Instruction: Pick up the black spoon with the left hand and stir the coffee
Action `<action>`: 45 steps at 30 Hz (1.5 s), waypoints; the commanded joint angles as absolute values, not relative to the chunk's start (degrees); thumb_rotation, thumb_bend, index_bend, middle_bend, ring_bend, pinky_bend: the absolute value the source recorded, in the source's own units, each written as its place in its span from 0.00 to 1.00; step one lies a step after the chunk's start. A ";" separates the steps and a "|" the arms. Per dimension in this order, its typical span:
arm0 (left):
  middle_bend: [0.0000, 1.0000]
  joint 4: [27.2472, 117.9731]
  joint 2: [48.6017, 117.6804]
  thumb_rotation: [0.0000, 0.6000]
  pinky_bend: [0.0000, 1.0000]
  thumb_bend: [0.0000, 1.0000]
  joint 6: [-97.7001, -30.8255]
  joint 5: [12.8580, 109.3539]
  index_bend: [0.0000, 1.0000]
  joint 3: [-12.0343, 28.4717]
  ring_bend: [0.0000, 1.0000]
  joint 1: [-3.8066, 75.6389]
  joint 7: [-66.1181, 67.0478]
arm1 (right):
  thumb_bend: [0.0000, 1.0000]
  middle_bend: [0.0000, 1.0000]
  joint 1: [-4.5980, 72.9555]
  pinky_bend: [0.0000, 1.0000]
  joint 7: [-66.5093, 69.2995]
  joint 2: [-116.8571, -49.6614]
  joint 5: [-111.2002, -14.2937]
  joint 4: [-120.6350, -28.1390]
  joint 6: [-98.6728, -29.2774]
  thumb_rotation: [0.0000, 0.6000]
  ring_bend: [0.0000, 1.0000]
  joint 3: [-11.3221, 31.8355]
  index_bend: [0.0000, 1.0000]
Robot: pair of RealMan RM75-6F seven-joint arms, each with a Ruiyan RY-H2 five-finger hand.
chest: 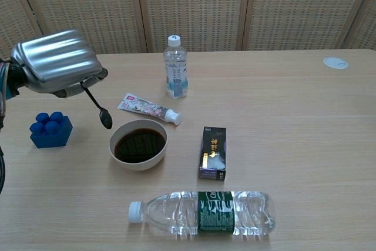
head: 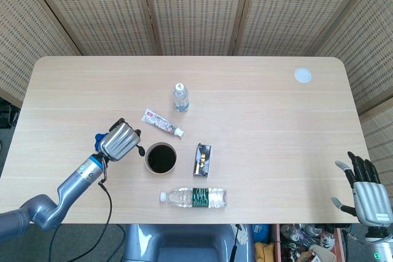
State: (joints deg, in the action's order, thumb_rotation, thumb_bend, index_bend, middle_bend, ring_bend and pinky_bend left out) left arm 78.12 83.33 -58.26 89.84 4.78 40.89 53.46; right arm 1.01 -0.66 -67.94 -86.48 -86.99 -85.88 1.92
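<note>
Spoon (chest: 98,107), black and slim, is being held in the left hand (chest: 56,62), whose fingers are being kept clenched around the handle while the spoon's bowl is being pointed down and toward 5 o'clock. In the chest view the spoon's bowl is being shown hanging in the air just beside the rim of the coffee bowl (chest: 138,144), at about the bowl's 10 o'clock, apart from the dark coffee (chest: 138,145). In the head view the same left hand (head: 119,141) is being seen at the coffee bowl's (head: 161,158) 9 o'clock, with the spoon's tip (head: 140,151) close to the rim.

A blue block (chest: 50,129) is being left on the table (chest: 294,133) at the bowl's 9 o'clock, partly hidden by the hand in the head view. A toothpaste tube (chest: 149,110) is lying at the bowl's 12 o'clock, and an upright small bottle (chest: 175,74) is standing beyond it. A dark box (chest: 212,153) is lying at the bowl's 3 o'clock, and a large water bottle (chest: 202,213) is lying on its side at 5 o'clock. A white disc (chest: 335,62) is resting far off toward 2 o'clock.

The right hand (head: 365,193) is being held with fingers spread and grasping nothing, at the table's 4 o'clock edge in the head view.
</note>
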 commanded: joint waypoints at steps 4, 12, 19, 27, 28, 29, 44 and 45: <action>0.78 75.31 87.41 1.00 0.73 0.39 -55.95 92.01 0.63 4.61 0.75 44.26 59.75 | 0.19 0.09 0.96 0.00 -0.41 -68.11 -86.31 -86.65 -85.72 1.00 0.00 1.88 0.22; 0.78 72.71 92.19 1.00 0.73 0.39 -54.39 94.07 0.63 3.41 0.75 46.45 66.45 | 0.19 0.09 0.78 0.00 0.32 -68.43 -86.01 -85.90 -85.63 1.00 0.00 1.84 0.22; 0.78 71.79 94.57 1.00 0.73 0.39 -53.44 94.89 0.63 2.11 0.75 46.98 69.51 | 0.19 0.09 0.35 0.00 1.12 -68.50 -85.62 -85.17 -85.85 1.00 0.00 1.80 0.22; 0.78 71.14 96.79 1.00 0.73 0.39 -52.43 93.70 0.63 2.59 0.75 47.38 71.93 | 0.19 0.09 0.04 0.00 1.98 -68.71 -85.39 -84.33 -85.95 1.00 0.00 1.77 0.22; 0.78 70.95 97.09 1.00 0.73 0.39 -52.27 93.48 0.63 2.74 0.75 47.47 72.17 | 0.19 0.09 -0.01 0.00 2.03 -68.70 -85.35 -84.26 -85.97 1.00 0.00 1.76 0.22; 0.78 70.60 97.53 1.00 0.73 0.39 -52.05 93.20 0.63 2.96 0.75 47.64 72.50 | 0.19 0.09 -0.09 0.00 2.11 -68.68 -85.26 -84.16 -86.00 1.00 0.00 1.76 0.22; 0.78 63.03 101.59 1.00 0.73 0.39 -51.03 90.33 0.63 4.33 0.75 48.95 72.20 | 0.19 0.09 -0.48 0.00 1.94 -68.36 -84.35 -84.16 -85.50 1.00 0.00 1.80 0.22; 0.78 62.89 101.50 1.00 0.73 0.39 -51.14 90.33 0.63 4.18 0.75 48.86 72.03 | 0.19 0.09 -0.44 0.00 1.89 -68.38 -84.37 -84.20 -85.40 1.00 0.00 1.78 0.22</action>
